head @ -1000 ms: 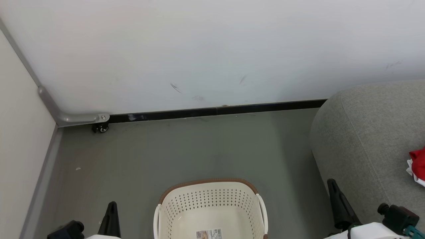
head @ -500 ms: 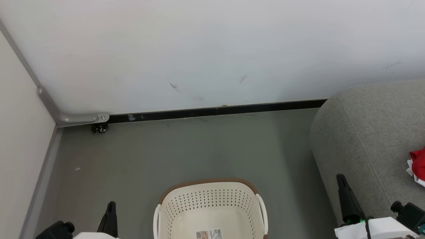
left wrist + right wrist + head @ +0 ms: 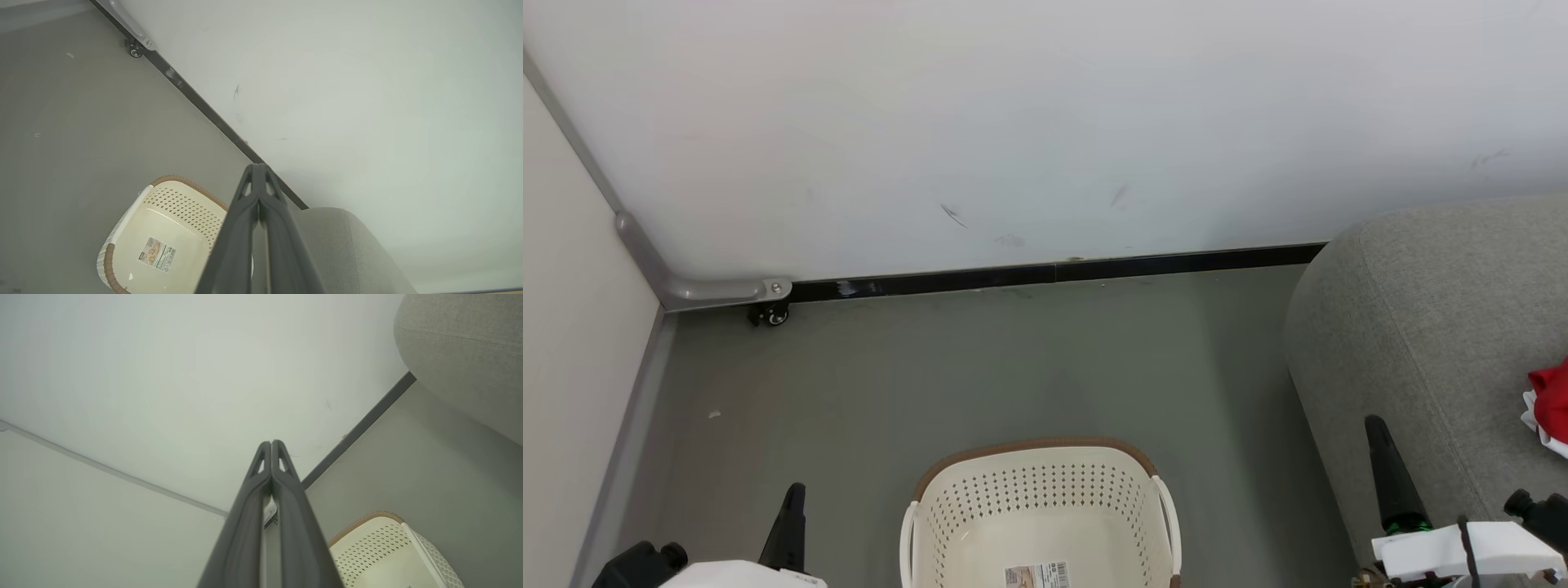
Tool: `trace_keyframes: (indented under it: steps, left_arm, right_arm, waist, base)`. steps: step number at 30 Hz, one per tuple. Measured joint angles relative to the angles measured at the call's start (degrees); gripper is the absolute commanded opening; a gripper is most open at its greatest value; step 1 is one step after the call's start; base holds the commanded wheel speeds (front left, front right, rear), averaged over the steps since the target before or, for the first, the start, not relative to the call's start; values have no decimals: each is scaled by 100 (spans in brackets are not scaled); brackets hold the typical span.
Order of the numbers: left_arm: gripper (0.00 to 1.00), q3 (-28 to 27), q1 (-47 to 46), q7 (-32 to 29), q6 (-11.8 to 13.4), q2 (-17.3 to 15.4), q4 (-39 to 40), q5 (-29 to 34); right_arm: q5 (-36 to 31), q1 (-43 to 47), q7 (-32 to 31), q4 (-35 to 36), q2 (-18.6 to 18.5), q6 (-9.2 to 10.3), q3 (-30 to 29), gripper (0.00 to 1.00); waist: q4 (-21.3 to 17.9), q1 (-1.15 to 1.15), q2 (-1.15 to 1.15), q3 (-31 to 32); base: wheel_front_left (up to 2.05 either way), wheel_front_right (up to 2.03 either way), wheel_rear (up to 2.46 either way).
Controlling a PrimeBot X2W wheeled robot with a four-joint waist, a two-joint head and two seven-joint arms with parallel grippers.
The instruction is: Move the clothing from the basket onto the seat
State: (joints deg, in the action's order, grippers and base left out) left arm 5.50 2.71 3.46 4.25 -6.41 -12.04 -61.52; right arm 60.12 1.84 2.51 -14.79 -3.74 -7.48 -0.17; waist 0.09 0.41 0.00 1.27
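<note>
left pincer (image 3: 791,514): low, left of the basket (image 3: 1033,448), apart from it, tip pointing up the head view
left pincer state: narrow; both fingers (image 3: 235,239) pressed together along their length, nothing between them
right pincer (image 3: 1388,469): right of the basket, well apart from it, overlapping the seat's side in head view
right pincer state: narrow; fingers (image 3: 245,522) meet at the tips, holding nothing
right arm: pale wrist block with a black cable at the finger's base, lower right
basket: oval cream, perforated wall, brown rim, white handles; stands on the floor (image 3: 1013,359) between the two pincers; lower part cut off by the frame edge
basket inside: bare cream bottom with a label (image 3: 1037,576) stuck to it
seat (image 3: 1421,327): grey woven, rounded corner, stitched seam; right of the basket, a strip of floor between them
clothing (image 3: 1550,390): red with a bit of white below it, lying on top of the seat, far right of the basket, beyond the right pincer; cut by the frame edge, cannot tell if one piece or two
wall (image 3: 1045,122): white, scuffed, beyond the basket, black skirting (image 3: 1054,271) at its foot
caster (image 3: 770,314): small black wheel under a grey metal bracket, beyond the basket to the left, at the corner
</note>
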Motion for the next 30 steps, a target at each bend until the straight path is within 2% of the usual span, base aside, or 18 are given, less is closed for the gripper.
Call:
trace_keyframes:
  steps: [4, 10, 30]
  left_arm:
    - [0, -73, -75, -92, -81, 21, -12, -319]
    - [0, -182, -106, -196, -248, 73, -45, -779]
    - [0, -538, -326, -534, -732, 170, -132, -2283]
  right_arm:
    - [334, -49, -10, -7, -8, 0, -37, 0]
    - [867, -119, -112, -8, -27, 0, -87, 0]
    - [2475, -339, -347, -10, -91, 1, -210, 0]
  waist:
    - [-1, -17, 0, -27]
    - [-3, -31, 0, -63]
    - [-8, -37, 0, -122]
  base:
    - [0, 0, 0]
    - [0, 0, 0]
    - [0, 0, 0]
